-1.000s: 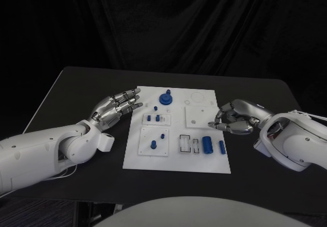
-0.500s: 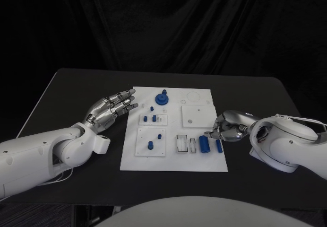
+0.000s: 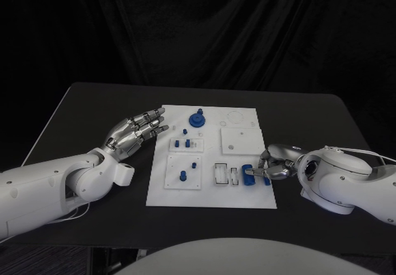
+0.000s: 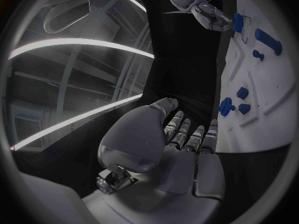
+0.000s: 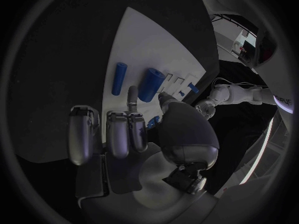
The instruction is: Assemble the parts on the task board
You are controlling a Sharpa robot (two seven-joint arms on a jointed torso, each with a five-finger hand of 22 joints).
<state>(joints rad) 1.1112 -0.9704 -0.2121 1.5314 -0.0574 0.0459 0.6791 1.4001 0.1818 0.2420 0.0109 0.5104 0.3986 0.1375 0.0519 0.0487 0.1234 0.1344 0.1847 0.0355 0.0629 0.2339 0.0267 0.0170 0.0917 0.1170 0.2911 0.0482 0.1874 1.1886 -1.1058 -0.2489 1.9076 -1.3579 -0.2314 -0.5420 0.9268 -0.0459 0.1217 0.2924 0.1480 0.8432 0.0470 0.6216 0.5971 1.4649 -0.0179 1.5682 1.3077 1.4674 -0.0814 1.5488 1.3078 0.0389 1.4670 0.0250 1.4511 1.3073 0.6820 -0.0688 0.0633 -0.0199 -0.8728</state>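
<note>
the task board [image 3: 239,195], a flat white plate with raised square panels and shallow slots, is laid in the middle of the black table [image 3: 82,109]. small blue parts are spread over it: a round knobbed piece [image 3: 198,119] near the far edge, short pegs [image 3: 186,141] on a square panel below it, a peg and a stub [image 3: 186,173] on the near left panel, and two cylinders lying side by side near the right edge, one thick [image 3: 248,173] and one thin [image 3: 265,177].

the right hand [image 3: 274,162] is lowered over the board's right edge, its fingers curled down just above the two cylinders; whether either is touched cannot be told. nothing is seen gripped.

the left hand [image 3: 134,133] is held beside the board's left edge, fingers spread and empty.
</note>
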